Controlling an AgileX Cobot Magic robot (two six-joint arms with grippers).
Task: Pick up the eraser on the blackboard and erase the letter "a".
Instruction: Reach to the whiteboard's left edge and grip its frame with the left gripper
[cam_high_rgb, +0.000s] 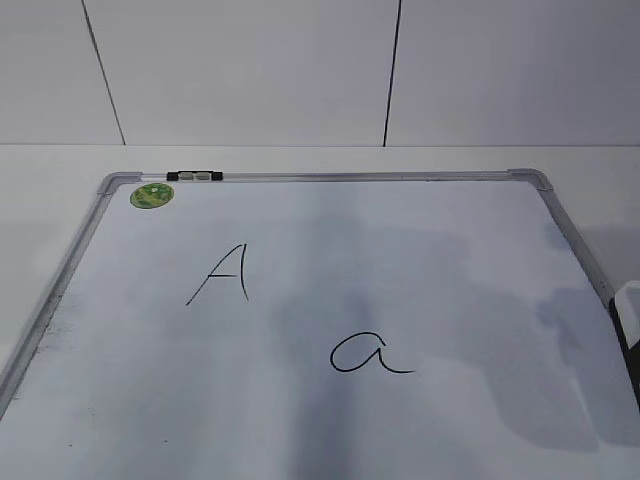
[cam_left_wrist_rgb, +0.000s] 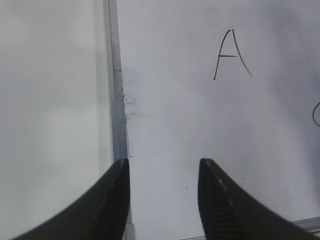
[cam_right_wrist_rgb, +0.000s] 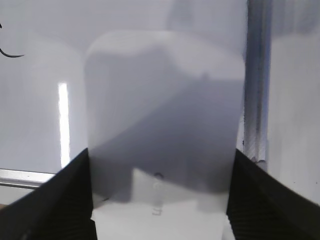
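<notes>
The blackboard (cam_high_rgb: 470, 250) is a white board with a silver frame lying flat on the table. The letter "a" (cam_high_rgb: 368, 353) is written in black near its middle; a bit of its tail shows in the right wrist view (cam_right_wrist_rgb: 10, 54). The eraser (cam_right_wrist_rgb: 160, 100) is a white rounded block sitting between my right gripper's (cam_right_wrist_rgb: 160, 152) two fingers, which press on its sides near the board's right frame. Part of the eraser shows at the right edge of the exterior view (cam_high_rgb: 630, 310). My left gripper (cam_left_wrist_rgb: 164, 167) is open and empty above the board's left frame.
A capital "A" (cam_high_rgb: 225, 272) is written left of the "a" and also shows in the left wrist view (cam_left_wrist_rgb: 231, 54). A round green sticker (cam_high_rgb: 152, 195) and a small black-and-silver clip (cam_high_rgb: 195, 176) sit at the board's far left corner.
</notes>
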